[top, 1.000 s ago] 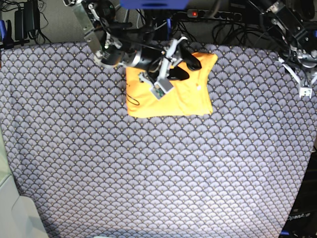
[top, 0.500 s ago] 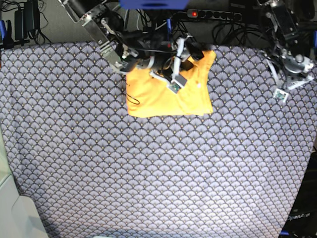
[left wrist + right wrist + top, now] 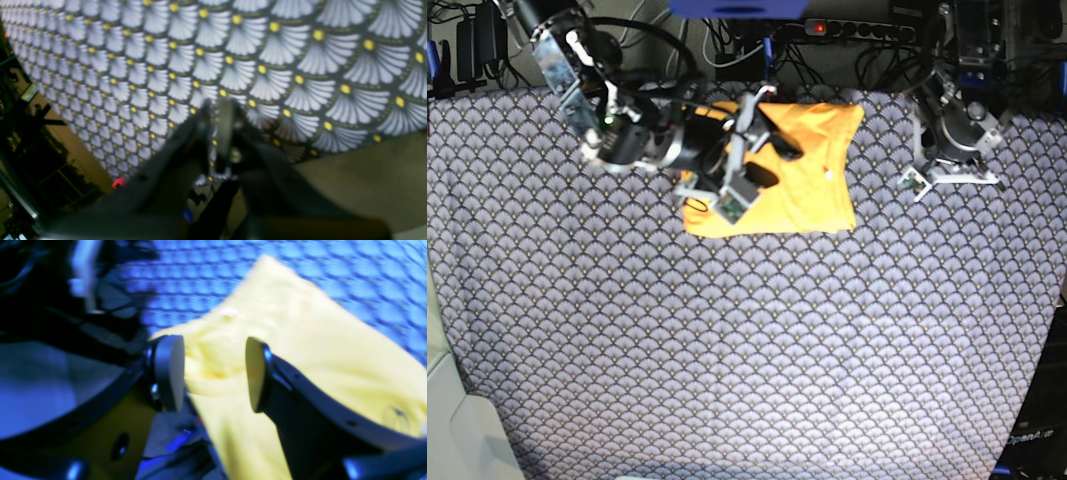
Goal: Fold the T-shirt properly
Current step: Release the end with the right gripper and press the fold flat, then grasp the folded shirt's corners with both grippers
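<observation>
Left wrist view: your left gripper (image 3: 220, 133) sits blurred and dark, jaws pressed together with nothing between them, above the scallop-patterned tablecloth (image 3: 267, 50) near its edge; bare floor (image 3: 367, 173) beyond.

Right wrist view: your right gripper (image 3: 215, 373) has its jaws part open, empty, the T-shirt (image 3: 300, 350) lying just behind and between them; picture blurred.

Base view: you find the T-shirt (image 3: 812, 190) folded into a rough rectangle at the far middle of the tablecloth (image 3: 747, 350). Right gripper (image 3: 772, 160) over its left part; contact cannot be told. Left gripper (image 3: 952, 165) well apart, to the shirt's right
</observation>
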